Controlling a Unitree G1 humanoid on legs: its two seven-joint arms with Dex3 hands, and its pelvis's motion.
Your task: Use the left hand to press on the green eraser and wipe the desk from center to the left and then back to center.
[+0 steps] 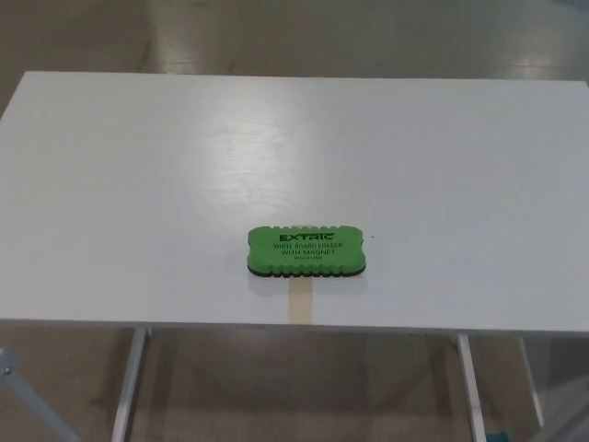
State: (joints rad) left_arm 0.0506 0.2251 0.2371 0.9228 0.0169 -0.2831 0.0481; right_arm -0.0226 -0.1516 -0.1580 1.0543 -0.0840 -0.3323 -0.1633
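A green eraser (306, 250) with black lettering on top and a dark underside lies flat on the white desk (138, 184), near the middle of its front edge. Nothing touches it. Neither of my hands shows in the head view.
A strip of tan tape (300, 301) runs from under the eraser to the desk's front edge. Metal desk legs (129, 382) stand below the front edge on both sides, over a pale floor (304, 387).
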